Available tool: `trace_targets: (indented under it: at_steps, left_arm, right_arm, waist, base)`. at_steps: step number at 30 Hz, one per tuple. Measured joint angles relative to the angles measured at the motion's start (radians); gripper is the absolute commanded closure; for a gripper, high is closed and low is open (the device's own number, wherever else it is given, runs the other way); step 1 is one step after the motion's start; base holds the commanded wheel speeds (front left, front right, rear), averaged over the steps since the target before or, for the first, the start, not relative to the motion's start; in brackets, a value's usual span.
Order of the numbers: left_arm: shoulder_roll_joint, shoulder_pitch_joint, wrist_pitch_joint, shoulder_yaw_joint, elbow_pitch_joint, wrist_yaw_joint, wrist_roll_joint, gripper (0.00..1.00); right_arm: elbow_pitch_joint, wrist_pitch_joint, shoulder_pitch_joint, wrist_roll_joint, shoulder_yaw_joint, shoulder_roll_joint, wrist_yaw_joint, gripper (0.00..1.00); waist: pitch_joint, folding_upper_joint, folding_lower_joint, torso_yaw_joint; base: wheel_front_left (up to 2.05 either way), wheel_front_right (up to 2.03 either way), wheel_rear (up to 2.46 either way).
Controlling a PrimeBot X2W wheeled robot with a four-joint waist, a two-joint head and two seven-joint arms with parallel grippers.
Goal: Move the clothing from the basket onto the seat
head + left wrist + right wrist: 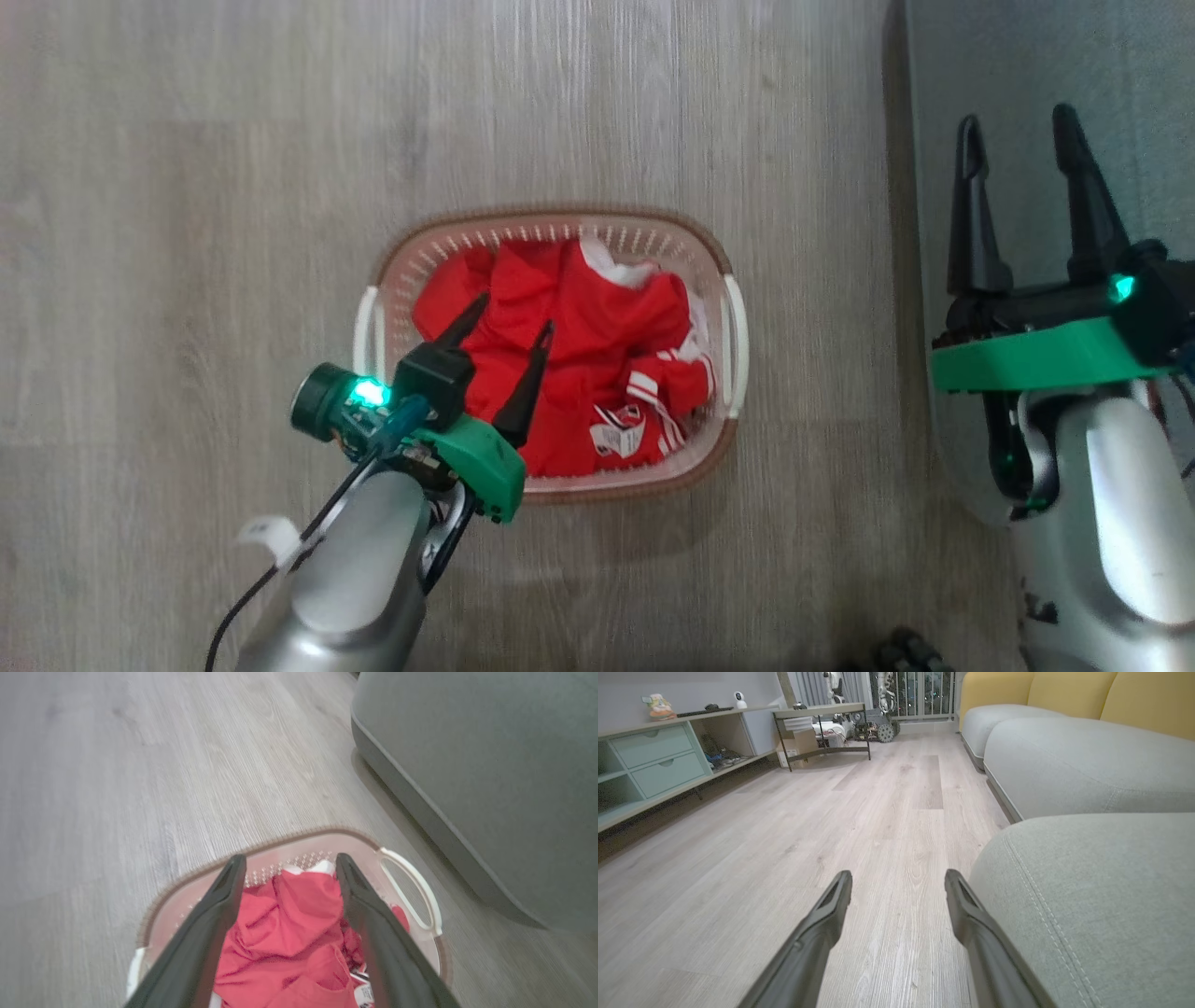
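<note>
Red clothing [579,345] with white stripes lies bunched in the basket [738,327], an oval cream one with a brown rim, on the wooden floor. My left gripper [515,313] hangs open over the basket's near left part, fingers apart above the fabric, nothing held. The left wrist view has the clothing [285,924] between the open left gripper [287,861], with the basket [411,882] handle to the right. The grey-green seat [1018,84] lies at the right. Over its edge my right gripper [1018,126] stands open and empty. The right wrist view has the right gripper [899,879] beside the seat [1101,896].
Grey wooden floor [233,187] surrounds the basket. The right wrist view looks down the room: more sofa cushions [1064,756] with yellow backs at right, a low cabinet [658,760] along the left wall, a small table [822,718] far off.
</note>
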Motion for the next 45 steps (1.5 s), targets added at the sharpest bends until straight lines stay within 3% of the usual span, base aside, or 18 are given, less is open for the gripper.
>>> trace_targets:
  at_steps: [14,27,28,30,37,45]
  left_arm:
    - [-0.002,-0.187,0.000,-0.199,0.364,-0.048,-0.089,0.00]
    - [-0.002,-0.277,0.013,-0.263,0.600,-0.040,-0.119,0.00]
    - [-0.002,-0.282,0.014,-0.265,0.611,-0.040,-0.121,0.19]
    - [-0.002,-0.292,0.014,-0.268,0.634,-0.033,-0.133,1.00]
    - [-0.002,-0.292,0.014,-0.301,0.633,-0.043,-0.164,1.00]
    - [-0.002,-0.283,0.004,-0.292,0.532,-0.050,-0.213,1.00]
  right_arm:
    - [-0.025,0.000,-0.071,0.011,0.012,-0.004,0.000,0.00]
    - [-0.034,0.000,-0.110,0.055,0.049,-0.005,0.000,0.00]
    - [-0.034,0.000,-0.110,0.056,0.049,-0.005,0.000,0.00]
    - [-0.035,0.000,-0.110,0.061,0.050,-0.005,0.000,0.00]
    - [-0.023,0.000,-0.107,0.063,0.047,-0.005,0.000,0.00]
    - [0.015,0.000,-0.094,0.063,0.049,-0.005,0.000,0.00]
  waist:
    - [0.186,0.0000,-0.0001,-0.062]
    - [0.249,0.0000,-0.0002,-0.120]
    - [0.251,0.0000,-0.0002,-0.125]
    - [0.251,0.0000,-0.0002,-0.134]
    - [0.218,0.0000,-0.0002,-0.134]
    - [0.122,0.0000,-0.0002,-0.116]
  base:
    - [0.00,0.00,0.00]
    - [0.00,0.00,0.00]
    - [0.00,0.00,0.00]
    - [0.00,0.00,0.00]
    - [0.00,0.00,0.00]
    - [0.00,0.00,0.00]
